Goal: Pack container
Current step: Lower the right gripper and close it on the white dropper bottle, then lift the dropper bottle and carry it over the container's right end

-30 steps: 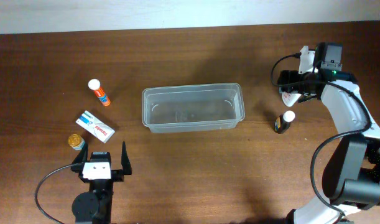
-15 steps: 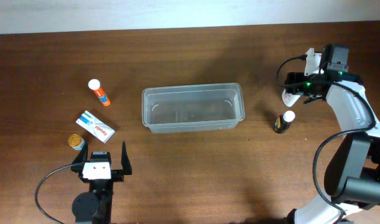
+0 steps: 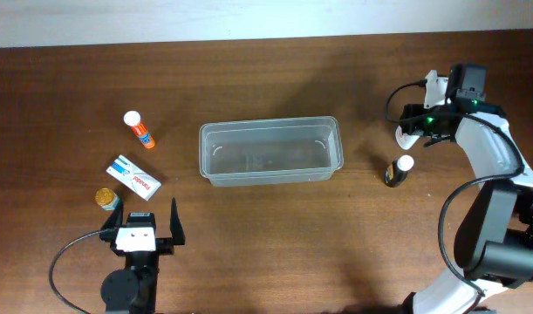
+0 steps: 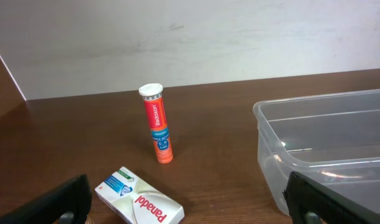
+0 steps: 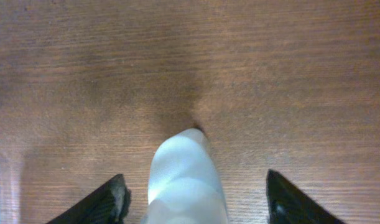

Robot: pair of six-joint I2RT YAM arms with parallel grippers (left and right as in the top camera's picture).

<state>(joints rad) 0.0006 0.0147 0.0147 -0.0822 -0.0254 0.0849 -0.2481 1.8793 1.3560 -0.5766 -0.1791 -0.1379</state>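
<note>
Only the overhead view takes in the whole brown, wood-grained table (image 3: 275, 253). The container (image 3: 270, 127) sits at its middle, long side across, well apart from both arms. It is a clear plastic tub, rectangular with rounded corners and a raised rim, and the grain shows through its floor.

To its left lie an orange tube (image 3: 139, 130) with a white cap, a white Panadol box (image 3: 133, 177) and a small gold-lidded jar (image 3: 106, 200). To its right stands a dark bottle (image 3: 399, 170) with a white cap.

The left wrist view makes the box's lettering readable and shows the tub's glossy wall, but the jar is outside it. The left tool (image 3: 149, 216) is spread wide, holding nothing.

The right wrist view shows the right tool (image 5: 197, 186) straddling a smooth, rounded white item (image 5: 183, 168). There is a gap on each side, and neither finger touches it.
</note>
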